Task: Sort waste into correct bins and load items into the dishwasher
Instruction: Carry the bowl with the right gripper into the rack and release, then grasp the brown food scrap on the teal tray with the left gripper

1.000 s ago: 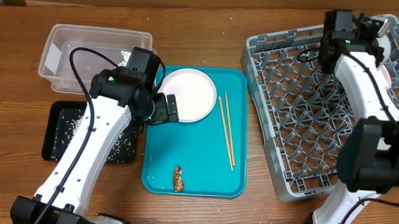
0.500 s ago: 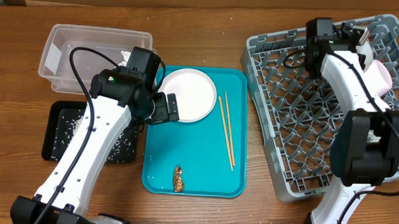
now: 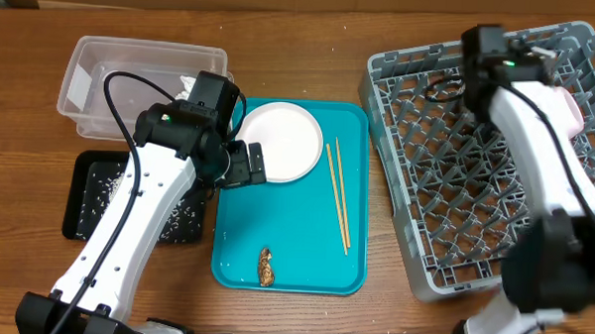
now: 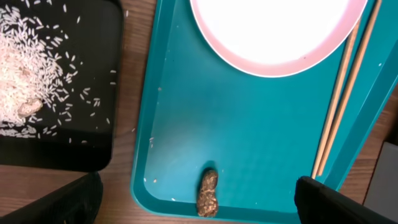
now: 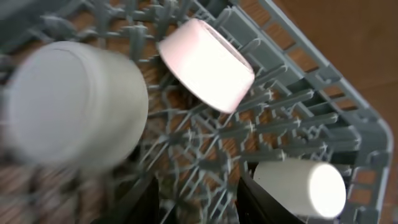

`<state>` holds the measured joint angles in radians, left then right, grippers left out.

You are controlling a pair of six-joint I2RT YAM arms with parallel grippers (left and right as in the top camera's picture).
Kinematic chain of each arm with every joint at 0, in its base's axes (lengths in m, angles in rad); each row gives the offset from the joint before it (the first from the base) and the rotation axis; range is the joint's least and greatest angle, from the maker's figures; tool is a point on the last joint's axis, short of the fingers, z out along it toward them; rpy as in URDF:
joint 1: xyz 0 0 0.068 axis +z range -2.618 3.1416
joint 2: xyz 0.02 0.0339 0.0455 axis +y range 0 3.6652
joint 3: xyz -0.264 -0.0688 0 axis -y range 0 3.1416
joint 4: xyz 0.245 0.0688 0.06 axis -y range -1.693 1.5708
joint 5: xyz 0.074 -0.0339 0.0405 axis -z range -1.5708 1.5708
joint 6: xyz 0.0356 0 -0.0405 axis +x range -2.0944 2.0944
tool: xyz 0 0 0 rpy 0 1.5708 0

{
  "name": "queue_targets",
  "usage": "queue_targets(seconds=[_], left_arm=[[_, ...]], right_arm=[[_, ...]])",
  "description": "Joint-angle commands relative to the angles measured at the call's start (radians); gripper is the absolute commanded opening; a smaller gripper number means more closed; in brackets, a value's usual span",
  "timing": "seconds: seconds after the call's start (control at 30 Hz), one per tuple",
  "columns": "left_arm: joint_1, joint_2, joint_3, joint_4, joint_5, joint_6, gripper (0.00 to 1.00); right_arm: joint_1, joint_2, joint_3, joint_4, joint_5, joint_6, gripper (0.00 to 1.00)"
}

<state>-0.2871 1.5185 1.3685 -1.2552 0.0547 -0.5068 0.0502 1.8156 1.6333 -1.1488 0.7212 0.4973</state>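
Left arm (image 3: 137,211) comes up from the bottom-left corner and bends in over the left edge of the teal tray (image 3: 295,236). The left gripper (image 3: 248,163) hangs right by the lower-left rim of the plate (image 3: 280,141). In the wrist view its fingers (image 4: 56,202) are spread wide with nothing between them. It's not touching the plate.

Right arm (image 3: 537,126) stretches from the bottom-right corner to the far side of the rack (image 3: 445,192). The right gripper (image 5: 196,193) points down into the rack, jaws parted and empty, above the grid.

Under it there's a blurry bowl (image 5: 74,112) on the left, a second bowl (image 5: 205,62) tipped on its side against the pegs, and the cup (image 5: 301,186) lying on its side near the rack's corner.

On the teal tray, the chopsticks (image 3: 337,194) lie side by side to the right of the plate, and the food piece (image 3: 265,267) sits near the front edge. Rice (image 4: 31,81) is scattered in the black tray (image 3: 88,194), and the tub (image 3: 132,62) is behind that.
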Motion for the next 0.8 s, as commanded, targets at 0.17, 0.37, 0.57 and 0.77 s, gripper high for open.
queue_targets(seconds=[0.17, 0.37, 0.57, 0.77], left_arm=[[-0.014, -0.015, -0.026, -0.032, 0.0, -0.017, 1.0], [-0.082, -0.014, -0.098, -0.022, 0.073, -0.018, 0.99], [-0.208, -0.013, -0.222, 0.017, 0.096, -0.023, 0.98], [-0.314, -0.013, -0.364, 0.098, 0.095, -0.093, 0.97]], right_arm=[[-0.001, -0.223, 0.01, -0.154, -0.48, -0.048, 0.72], [-0.001, -0.217, 0.003, -0.24, -0.525, -0.061, 0.77], [-0.001, -0.216, 0.002, -0.24, -0.542, -0.06, 0.78], [-0.001, -0.216, 0.002, -0.242, -0.543, -0.06, 0.78]])
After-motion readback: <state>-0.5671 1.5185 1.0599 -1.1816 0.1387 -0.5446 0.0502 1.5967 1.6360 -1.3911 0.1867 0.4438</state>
